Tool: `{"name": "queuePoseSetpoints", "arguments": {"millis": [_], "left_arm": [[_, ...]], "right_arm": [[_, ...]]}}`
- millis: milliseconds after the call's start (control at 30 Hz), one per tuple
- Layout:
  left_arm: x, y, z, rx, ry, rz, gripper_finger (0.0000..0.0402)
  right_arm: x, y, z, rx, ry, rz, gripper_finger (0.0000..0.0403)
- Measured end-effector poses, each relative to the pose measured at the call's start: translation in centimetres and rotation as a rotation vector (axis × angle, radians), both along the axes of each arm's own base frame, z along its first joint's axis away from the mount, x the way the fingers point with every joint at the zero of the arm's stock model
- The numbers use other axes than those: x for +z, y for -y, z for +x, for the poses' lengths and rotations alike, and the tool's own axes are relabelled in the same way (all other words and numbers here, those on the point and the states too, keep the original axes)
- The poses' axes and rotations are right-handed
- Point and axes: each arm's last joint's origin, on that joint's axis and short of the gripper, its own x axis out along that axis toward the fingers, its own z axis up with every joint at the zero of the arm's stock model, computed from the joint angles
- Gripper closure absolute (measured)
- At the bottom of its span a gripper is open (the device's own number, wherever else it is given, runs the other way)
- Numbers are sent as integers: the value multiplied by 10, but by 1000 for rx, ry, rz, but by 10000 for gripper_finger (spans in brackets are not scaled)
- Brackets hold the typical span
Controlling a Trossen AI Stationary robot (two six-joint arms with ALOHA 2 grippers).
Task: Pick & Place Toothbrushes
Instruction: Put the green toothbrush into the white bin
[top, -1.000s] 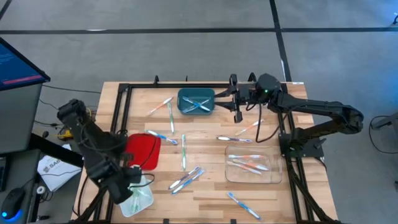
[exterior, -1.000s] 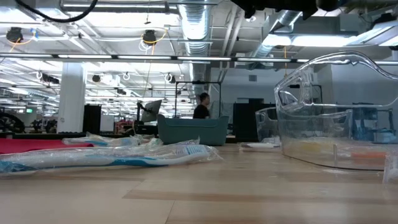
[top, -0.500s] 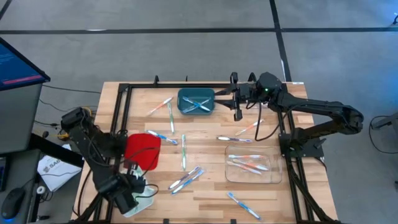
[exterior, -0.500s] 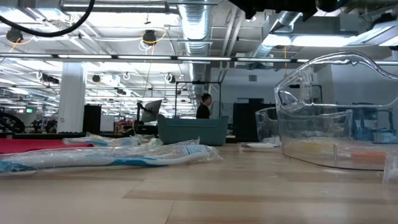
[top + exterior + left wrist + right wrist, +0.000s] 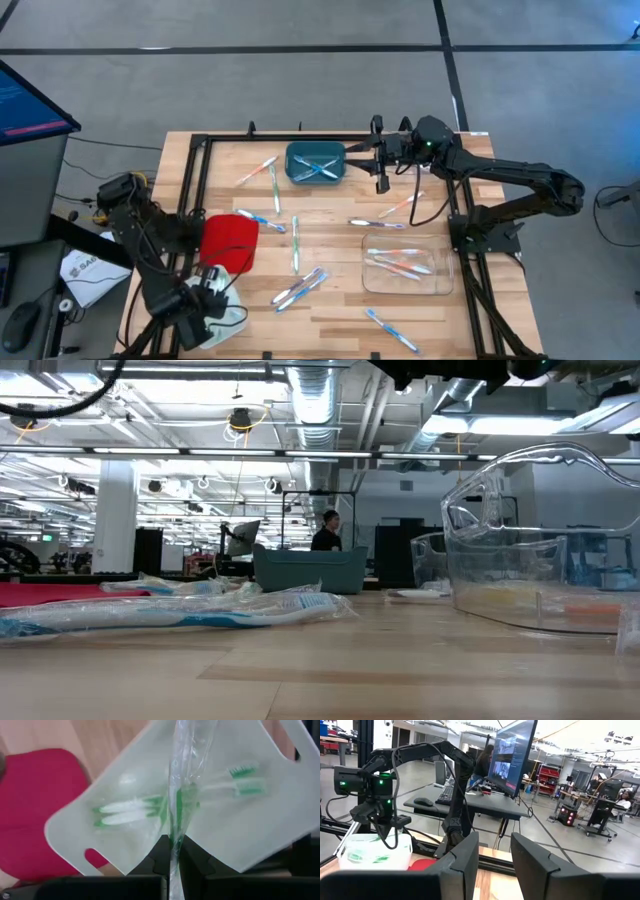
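Wrapped toothbrushes lie scattered on the wooden table, such as a pair [image 5: 300,288] and one [image 5: 295,245]. More lie in the teal bin [image 5: 316,163] and the clear bin [image 5: 405,263]. At the near left corner my left gripper [image 5: 205,300] points down over a pale translucent tray [image 5: 240,835] that holds green toothbrushes [image 5: 130,812]. It is shut on a wrapped green toothbrush [image 5: 177,795]. My right gripper [image 5: 365,152] hovers level beside the teal bin, open, with nothing between its fingers [image 5: 470,865]. My left gripper pinches the wrapped green toothbrush between its two fingers [image 5: 160,857], on the clear wrapper around the green handle [image 5: 173,840]. The fingers come from above, pointing down. The toothbrush hangs below them over the pale tray; whether its lower end touches the tray I cannot tell.
A red tray [image 5: 230,240] sits just beyond the pale tray, close to my left arm. A black frame [image 5: 195,180] runs along the table's left and far sides. Bare wood lies between the scattered toothbrushes. A person [image 5: 325,532] stands far off in the room.
My left gripper has sunk toward the pale tray and shifted a little toward the table's near left corner, still shut on the wrapped green toothbrush.
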Motion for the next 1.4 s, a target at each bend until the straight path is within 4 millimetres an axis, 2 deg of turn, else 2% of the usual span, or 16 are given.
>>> {"name": "queuePoseSetpoints", "arguments": {"millis": [233,433,667,1000,1400], "left_arm": [[-11,1,-16,-89,-28,48,394],[-28,-8,-24,-203,-69,120,394],[-41,-16,-29,-239,-118,164,390],[-41,-19,-22,-228,-104,158,388],[-41,-28,-4,-49,-73,149,388]], "right_arm": [[1,0,0,4,3,30,294],[2,-2,1,13,18,52,294],[1,-2,1,12,1,60,294],[-2,-4,1,20,-28,71,294],[-2,-4,1,20,-29,72,294]]}}
